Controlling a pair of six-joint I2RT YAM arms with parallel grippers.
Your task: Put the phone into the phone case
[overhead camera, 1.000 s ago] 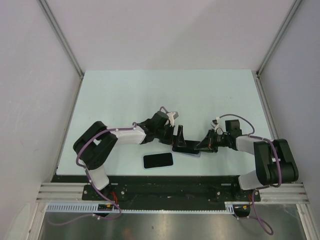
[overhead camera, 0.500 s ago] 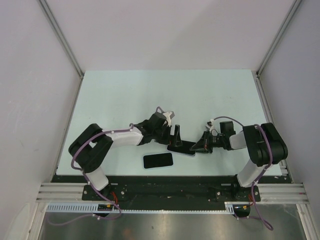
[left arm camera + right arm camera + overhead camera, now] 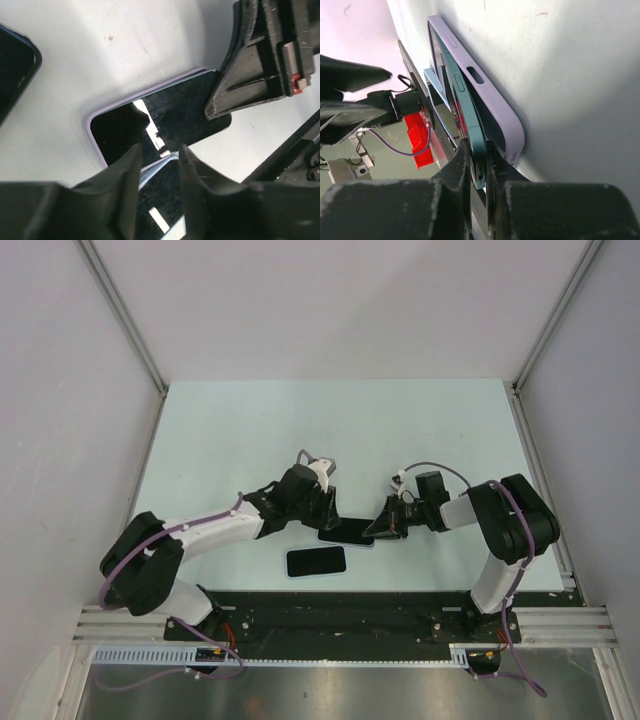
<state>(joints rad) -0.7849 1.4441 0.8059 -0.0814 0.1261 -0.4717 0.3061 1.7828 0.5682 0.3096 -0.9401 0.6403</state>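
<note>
The phone, black-screened with a teal edge, lies slanted over the lilac phone case at the table's middle front. Its far end sits inside the case and its right end is raised off it. My right gripper is shut on that raised end. In the left wrist view the case's rim frames the dark screen, with the right gripper on its far corner. My left gripper is closing above the phone's left end, its fingers not yet against the sides.
A second flat dark slab with a pale rim lies just in front of the phone, near the table's front edge, and also shows at the left wrist view's bottom, between the fingers. Grey walls enclose the table.
Both arms and the phone have shifted left across the table. My left gripper, wide open before, has narrowed above the phone's left end. The right gripper stays shut on the phone.
</note>
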